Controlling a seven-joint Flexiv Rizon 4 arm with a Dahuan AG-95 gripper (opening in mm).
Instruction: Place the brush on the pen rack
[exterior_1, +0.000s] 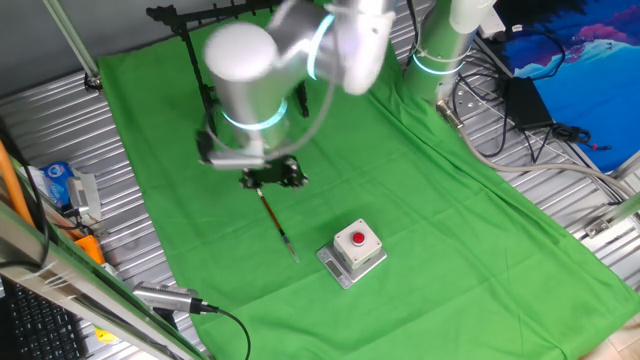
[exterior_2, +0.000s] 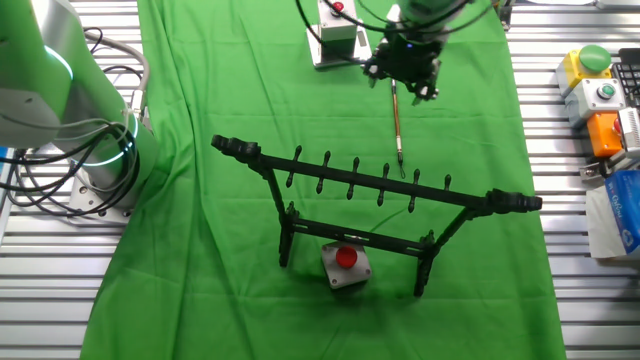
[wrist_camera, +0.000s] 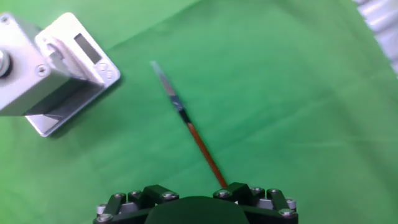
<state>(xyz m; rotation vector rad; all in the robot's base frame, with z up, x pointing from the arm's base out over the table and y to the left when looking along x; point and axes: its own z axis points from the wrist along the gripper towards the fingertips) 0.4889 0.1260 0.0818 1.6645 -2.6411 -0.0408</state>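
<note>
The brush (exterior_1: 279, 222) is a thin reddish-brown stick with a dark ferrule and a pale tip. One end lies below my gripper (exterior_1: 272, 178), which is open. The shaft slants away from the gripper towards the grey box. In the other fixed view the brush (exterior_2: 398, 125) lies on the cloth, and its tip ends just short of the pen rack (exterior_2: 370, 180). The rack is a black bar frame with pegs, standing upright on the cloth. In the hand view the brush (wrist_camera: 198, 140) runs up and left from the gripper (wrist_camera: 198, 198). The arm partly hides the rack (exterior_1: 200, 15).
A grey box with a red button (exterior_1: 352, 250) stands beside the brush tip and shows in the hand view (wrist_camera: 56, 62). A second one (exterior_2: 345, 265) sits under the rack. A green cloth (exterior_1: 450, 230) covers the table. Cables and button boxes (exterior_2: 600, 90) lie at the edges.
</note>
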